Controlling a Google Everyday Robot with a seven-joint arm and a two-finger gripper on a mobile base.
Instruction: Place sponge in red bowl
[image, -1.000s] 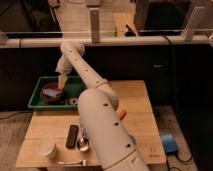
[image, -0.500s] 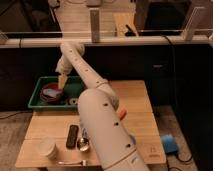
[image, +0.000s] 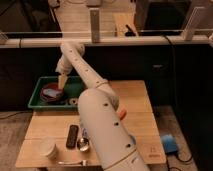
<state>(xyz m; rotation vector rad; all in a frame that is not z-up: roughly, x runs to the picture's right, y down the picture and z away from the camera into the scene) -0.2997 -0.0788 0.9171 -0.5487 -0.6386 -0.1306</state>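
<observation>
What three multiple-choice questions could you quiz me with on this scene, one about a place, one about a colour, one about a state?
1. Where is the gripper?
A. over the green tray, by the red bowl
B. inside a drawer
C. on a shelf

2. What colour is the tray?
A. yellow
B. green
C. white

3. How does the white cup stand?
A. on its side
B. upside down
C. upright

Answers:
1 A: its tan tip hangs above the tray's left part, next to the bowl.
2 B: its rim and walls show green.
3 C: its open mouth faces up on the table.
</observation>
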